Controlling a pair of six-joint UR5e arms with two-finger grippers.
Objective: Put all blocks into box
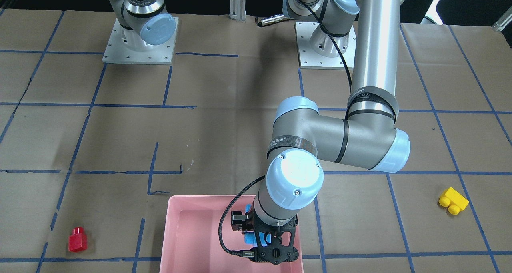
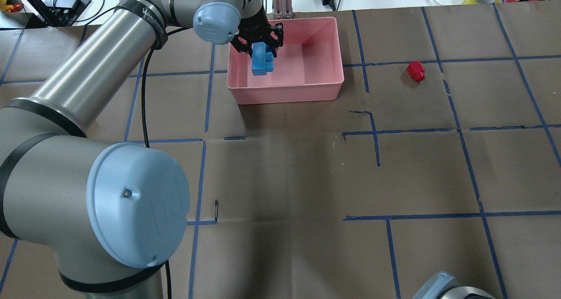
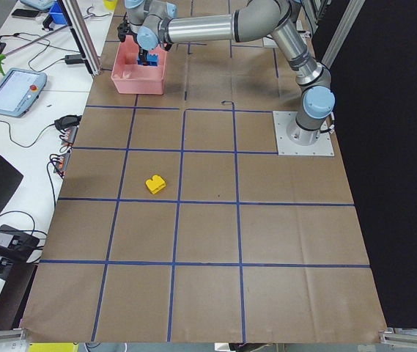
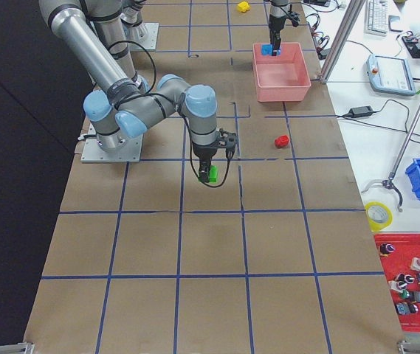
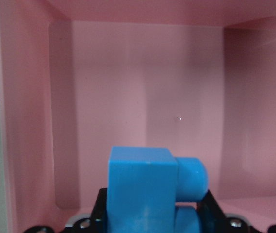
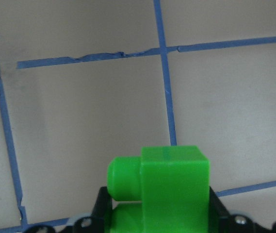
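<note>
Clamping light blue block (image 2: 261, 61) in left gripper (image 2: 258, 49) over the pink box (image 2: 287, 90), green block (image 6: 171, 189) in right gripper (image 4: 210, 172) well away from it; yet to fetch red block (image 2: 415, 70) near it, yellow block (image 1: 453, 200) farther off.

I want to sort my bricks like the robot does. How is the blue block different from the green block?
The blue block is held by the left gripper; the green block by the right gripper. The blue block is over the pink box; the green block is over the brown table, away from it. Both are studded bricks gripped between jaws.
</note>
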